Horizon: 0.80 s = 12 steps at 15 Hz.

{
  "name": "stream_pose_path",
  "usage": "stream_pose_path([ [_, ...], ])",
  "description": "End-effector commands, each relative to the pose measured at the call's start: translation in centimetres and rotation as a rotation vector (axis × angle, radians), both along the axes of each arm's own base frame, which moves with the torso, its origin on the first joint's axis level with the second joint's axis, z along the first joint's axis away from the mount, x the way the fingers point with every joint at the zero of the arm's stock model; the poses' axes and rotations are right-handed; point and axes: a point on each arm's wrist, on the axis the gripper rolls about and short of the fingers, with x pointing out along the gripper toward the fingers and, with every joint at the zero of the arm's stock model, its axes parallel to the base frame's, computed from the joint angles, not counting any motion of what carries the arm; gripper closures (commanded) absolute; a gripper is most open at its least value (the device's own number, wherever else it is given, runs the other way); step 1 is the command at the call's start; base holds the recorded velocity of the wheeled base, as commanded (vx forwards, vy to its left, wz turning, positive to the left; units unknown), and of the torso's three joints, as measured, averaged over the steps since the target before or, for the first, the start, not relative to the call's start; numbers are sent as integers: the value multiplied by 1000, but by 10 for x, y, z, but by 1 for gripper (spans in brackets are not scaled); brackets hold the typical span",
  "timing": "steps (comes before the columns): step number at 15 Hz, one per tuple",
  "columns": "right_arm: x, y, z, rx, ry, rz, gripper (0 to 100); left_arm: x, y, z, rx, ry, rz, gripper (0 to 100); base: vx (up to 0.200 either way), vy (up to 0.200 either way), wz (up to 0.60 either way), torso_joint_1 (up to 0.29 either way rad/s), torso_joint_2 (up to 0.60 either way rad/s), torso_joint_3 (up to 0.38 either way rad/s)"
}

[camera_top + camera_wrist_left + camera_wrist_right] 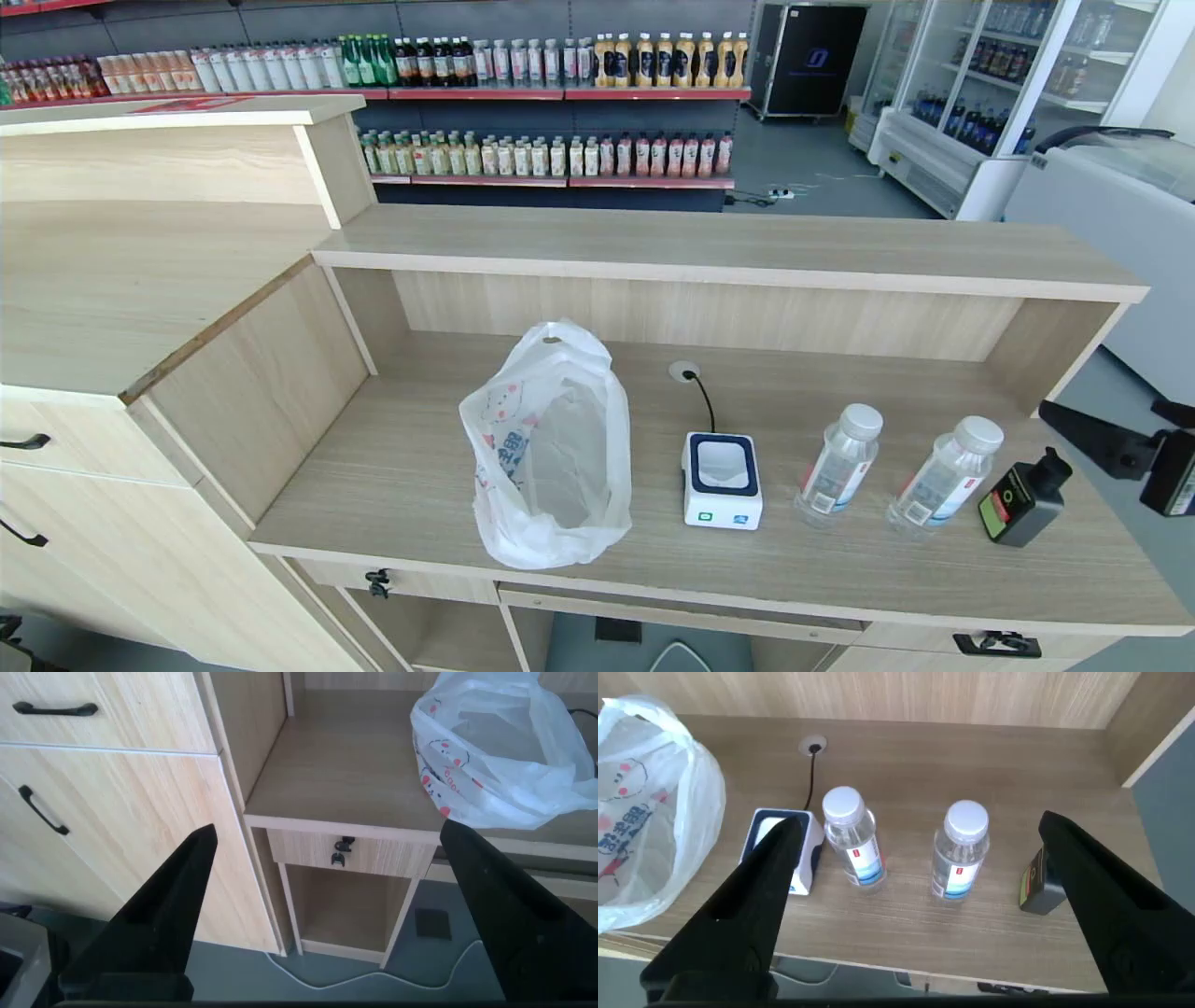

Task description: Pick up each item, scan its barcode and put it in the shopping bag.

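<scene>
pale wood-grain counter (392, 467), translucent white shopping bag (546, 448) with red and blue print, white barcode scanner (721, 481) framed navy, clear white-capped water bottle (838, 464), second water bottle (943, 478) alike, black bottle (1025, 504) with green-and-red label

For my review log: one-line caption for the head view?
Bag, scanner, two bottles and a black bottle on the counter.

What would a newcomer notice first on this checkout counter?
The white shopping bag standing open on the counter draws the eye first. To its right sit the small white scanner, then a clear water bottle, a second water bottle, and a black bottle near the counter's right end.
</scene>
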Motion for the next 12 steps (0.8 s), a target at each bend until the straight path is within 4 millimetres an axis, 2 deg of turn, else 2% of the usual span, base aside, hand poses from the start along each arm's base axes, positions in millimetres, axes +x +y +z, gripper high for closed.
stream_pose_path([
  [1, 46, -1, -47, -34, 219, 42, 0, 0, 0, 0, 0, 0, 1, 0, 0, 0, 0, 0, 0, 0],
  [8, 52, -1, -76, -21, 344, 51, 0, 0, 0, 0, 0, 0, 1, 0, 0, 0, 0, 0, 0, 0],
  [12, 78, 5, -96, -28, 342, 86, 0, 0, 0, 0, 0, 0, 1, 0, 0, 0, 0, 0, 0, 0],
])
